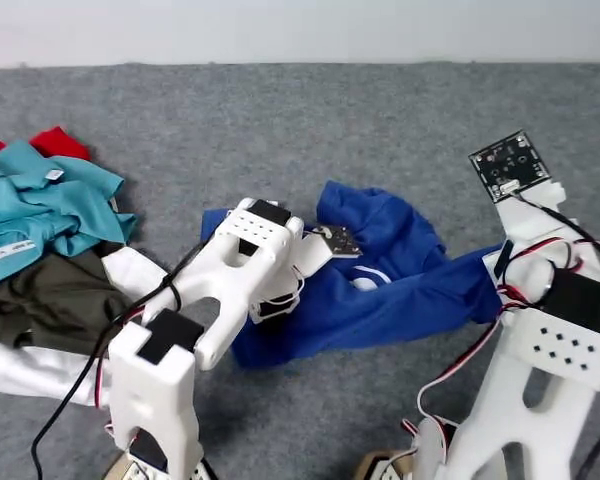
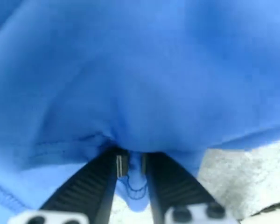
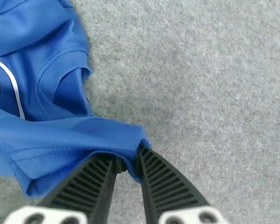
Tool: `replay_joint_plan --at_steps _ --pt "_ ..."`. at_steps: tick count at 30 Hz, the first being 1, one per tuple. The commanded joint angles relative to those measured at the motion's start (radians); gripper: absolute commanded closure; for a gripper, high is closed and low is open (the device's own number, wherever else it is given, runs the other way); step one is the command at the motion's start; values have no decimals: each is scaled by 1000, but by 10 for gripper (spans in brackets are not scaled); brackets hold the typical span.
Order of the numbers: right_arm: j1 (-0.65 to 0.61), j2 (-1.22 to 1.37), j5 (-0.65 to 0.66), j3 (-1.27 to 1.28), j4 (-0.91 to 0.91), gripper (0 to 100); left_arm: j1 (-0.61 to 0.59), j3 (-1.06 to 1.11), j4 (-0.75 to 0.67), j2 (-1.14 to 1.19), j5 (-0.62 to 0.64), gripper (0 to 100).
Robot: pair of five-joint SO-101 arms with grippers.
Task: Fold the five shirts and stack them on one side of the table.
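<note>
Left claw point(image 2: 130, 163) and right claw point(image 3: 127, 161) each clamped on the crumpled blue fabric shirt point(image 1: 400, 290) — lying on the grey carpeted bench point(image 1: 280, 110)

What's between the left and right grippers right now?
The blue shirt: in the high view it spans the stretch between left gripper and right gripper, whose jaws each pinch its fabric.

no text, number or sign can be read. a white curved mark point(image 1: 368, 278) is seen on the blue shirt point(image 1: 400, 290), and a small white tag point(image 1: 54, 175) on the teal shirt point(image 1: 40, 205) at nine o'clock; both are illegible.
</note>
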Motion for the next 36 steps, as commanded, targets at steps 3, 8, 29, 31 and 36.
replay_joint_plan --at_steps 3,8,29,31,36 --pt "-7 -1 -12 -49 2 990 41 -30 63 -121 6 927" --pt "-7 1 -14 -49 4 990 43 -30 35 -121 11 806" --pt "-7 5 -26 -48 4 990 21 -180 2 2 80 796" --pt "-7 5 -26 -48 4 990 21 -226 40 2 78 826" --pt "-7 5 -26 -48 4 990 21 -255 71 14 69 933"
